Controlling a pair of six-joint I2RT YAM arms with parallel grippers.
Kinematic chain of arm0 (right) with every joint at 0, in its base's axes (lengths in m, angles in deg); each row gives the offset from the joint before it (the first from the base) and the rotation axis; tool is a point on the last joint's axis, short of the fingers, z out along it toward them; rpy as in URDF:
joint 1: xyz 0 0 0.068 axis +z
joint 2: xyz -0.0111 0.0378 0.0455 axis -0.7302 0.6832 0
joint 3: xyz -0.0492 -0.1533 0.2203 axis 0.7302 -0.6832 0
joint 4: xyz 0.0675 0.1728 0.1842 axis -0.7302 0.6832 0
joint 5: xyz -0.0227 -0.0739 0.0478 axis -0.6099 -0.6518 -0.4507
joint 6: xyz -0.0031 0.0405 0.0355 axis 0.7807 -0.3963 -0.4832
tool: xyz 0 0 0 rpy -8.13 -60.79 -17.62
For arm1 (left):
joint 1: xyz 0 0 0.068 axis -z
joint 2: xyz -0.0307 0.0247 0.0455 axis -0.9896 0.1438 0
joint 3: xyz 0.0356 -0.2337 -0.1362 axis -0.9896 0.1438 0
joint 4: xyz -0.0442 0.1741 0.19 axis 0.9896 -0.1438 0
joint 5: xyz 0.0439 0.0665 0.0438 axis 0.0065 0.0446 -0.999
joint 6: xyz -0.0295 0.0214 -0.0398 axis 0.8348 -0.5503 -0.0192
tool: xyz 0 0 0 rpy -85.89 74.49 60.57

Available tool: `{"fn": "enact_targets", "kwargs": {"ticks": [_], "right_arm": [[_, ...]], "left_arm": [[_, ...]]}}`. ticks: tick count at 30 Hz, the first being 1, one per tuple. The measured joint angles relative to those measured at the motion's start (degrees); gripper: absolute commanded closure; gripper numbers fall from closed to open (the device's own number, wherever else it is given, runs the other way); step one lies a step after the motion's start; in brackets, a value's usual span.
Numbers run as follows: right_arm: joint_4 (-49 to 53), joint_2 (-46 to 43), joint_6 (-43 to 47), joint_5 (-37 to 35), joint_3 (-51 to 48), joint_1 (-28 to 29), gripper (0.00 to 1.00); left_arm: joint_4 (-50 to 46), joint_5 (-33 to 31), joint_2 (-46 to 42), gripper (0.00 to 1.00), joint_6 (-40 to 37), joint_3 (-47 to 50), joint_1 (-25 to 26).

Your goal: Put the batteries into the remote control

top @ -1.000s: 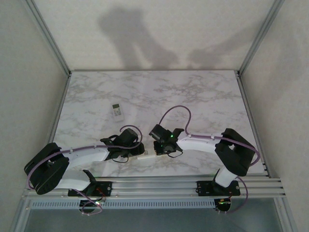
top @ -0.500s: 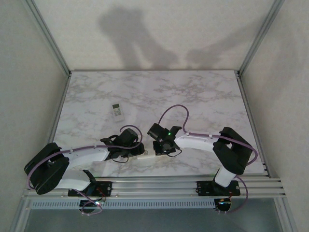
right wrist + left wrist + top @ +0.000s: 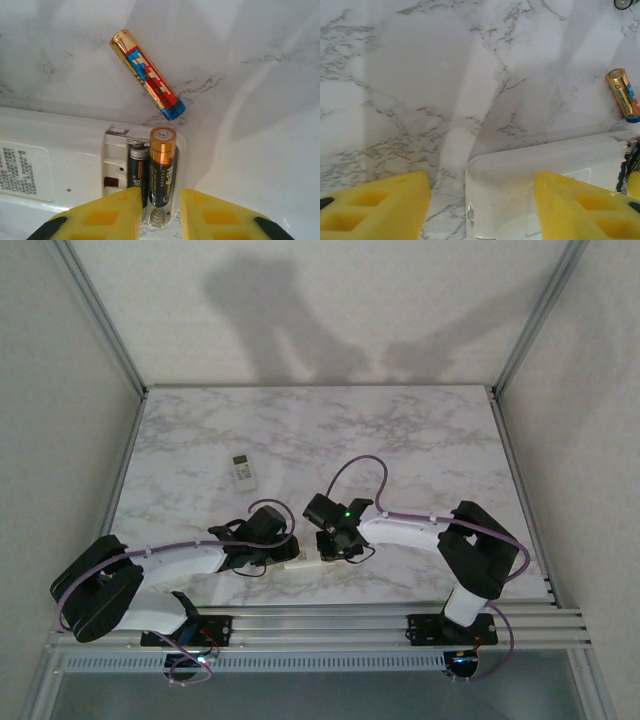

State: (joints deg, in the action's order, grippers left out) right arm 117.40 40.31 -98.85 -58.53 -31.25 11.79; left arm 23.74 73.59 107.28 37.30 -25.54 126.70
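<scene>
The white remote control (image 3: 55, 150) lies back up with its battery compartment uncovered. A dark battery (image 3: 137, 172) sits in the left slot. In the right slot a copper-and-black battery (image 3: 161, 165) rests on the spring, its top end a little raised. My right gripper (image 3: 161, 207) is open, with a narrow gap on each side of that battery's lower end. A loose gold, red and blue battery (image 3: 147, 75) lies on the marble just past the remote. My left gripper (image 3: 482, 207) is open astride the remote's other end (image 3: 520, 185). Its left finger (image 3: 375, 205) is clear of the remote.
A second small white remote (image 3: 243, 471) lies on the marble table (image 3: 420, 440) at the back left. The loose battery (image 3: 623, 95) lies right of the left gripper. Both grippers meet over the remote (image 3: 300, 564) near the front edge. Metal frame posts stand at the table's corners.
The right gripper has shifted slightly left and its jaws have parted a little round the copper-and-black battery. The left arm has not moved.
</scene>
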Motion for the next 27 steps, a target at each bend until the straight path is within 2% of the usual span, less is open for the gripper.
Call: {"fn": "enact_targets", "kwargs": {"ticks": [8,16,27], "right_arm": [[3.2,-2.4,0.2,-2.2,4.1,-0.2,0.69],[2.6,-0.2,0.7,-3.7,4.8,-2.3,0.71],[0.4,2.8,1.3,-2.6,4.8,-2.5,0.82]], "left_arm": [[0.0,-0.4,0.0,0.42,0.0,0.0,0.3],[0.0,-0.7,0.0,0.45,0.0,0.0,0.4],[0.1,-1.2,0.3,0.45,0.3,0.0,0.9]]}}
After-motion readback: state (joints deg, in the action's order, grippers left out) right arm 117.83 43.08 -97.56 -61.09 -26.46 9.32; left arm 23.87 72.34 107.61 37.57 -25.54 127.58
